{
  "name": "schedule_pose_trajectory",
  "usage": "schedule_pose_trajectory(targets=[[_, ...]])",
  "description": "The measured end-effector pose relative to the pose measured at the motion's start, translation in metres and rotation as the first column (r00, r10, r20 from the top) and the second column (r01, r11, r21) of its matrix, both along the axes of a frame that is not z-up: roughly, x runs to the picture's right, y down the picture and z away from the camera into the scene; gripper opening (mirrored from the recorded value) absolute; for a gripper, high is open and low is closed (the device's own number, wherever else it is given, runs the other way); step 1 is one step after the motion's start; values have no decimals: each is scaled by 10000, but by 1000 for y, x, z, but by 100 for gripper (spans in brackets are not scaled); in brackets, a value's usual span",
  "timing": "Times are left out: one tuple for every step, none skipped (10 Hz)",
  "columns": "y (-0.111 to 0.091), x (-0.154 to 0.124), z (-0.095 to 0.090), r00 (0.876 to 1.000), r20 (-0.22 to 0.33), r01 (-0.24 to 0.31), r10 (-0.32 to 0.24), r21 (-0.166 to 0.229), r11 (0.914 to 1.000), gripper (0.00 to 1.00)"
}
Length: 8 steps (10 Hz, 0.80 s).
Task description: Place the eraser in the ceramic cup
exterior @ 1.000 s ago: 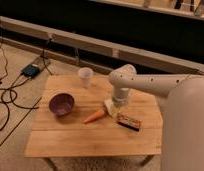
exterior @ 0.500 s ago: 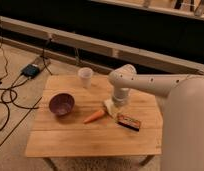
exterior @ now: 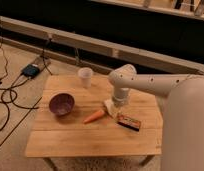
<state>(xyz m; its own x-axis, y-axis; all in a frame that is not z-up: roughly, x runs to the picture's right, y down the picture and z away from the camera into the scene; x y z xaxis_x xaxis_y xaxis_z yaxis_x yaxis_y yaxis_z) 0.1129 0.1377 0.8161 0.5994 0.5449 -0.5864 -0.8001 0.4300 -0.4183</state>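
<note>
The eraser (exterior: 128,121) lies flat on the wooden desk (exterior: 70,142), to the right of the carrot (exterior: 94,116) and slightly nearer the front edge. The pincer (exterior: 114,106) hangs low over the desk just right of the carrot's thick end, close to the eraser but not holding it; whether it is apart or together I cannot tell. A purple bowl (exterior: 61,103) stands left of the carrot. The ceramic cup (exterior: 85,77) stands upright well behind the carrot, near the far edge.
</note>
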Motion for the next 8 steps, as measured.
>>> schedule_pose_trajectory(targets=[[0, 0, 0, 10000, 0, 0, 0, -1, 10000, 65], [0, 0, 0, 10000, 1, 0, 0, 1, 10000, 65], [0, 0, 0, 10000, 0, 0, 0, 0, 10000, 65], [0, 0, 0, 10000, 0, 0, 0, 1, 10000, 65], [0, 0, 0, 10000, 1, 0, 0, 0, 10000, 65], [0, 0, 0, 10000, 16, 30, -30, 1, 10000, 65], [0, 0, 3, 9997, 87, 212, -213, 103, 9997, 65], [1, 3, 9, 9975, 188, 673, -678, 295, 9973, 65]])
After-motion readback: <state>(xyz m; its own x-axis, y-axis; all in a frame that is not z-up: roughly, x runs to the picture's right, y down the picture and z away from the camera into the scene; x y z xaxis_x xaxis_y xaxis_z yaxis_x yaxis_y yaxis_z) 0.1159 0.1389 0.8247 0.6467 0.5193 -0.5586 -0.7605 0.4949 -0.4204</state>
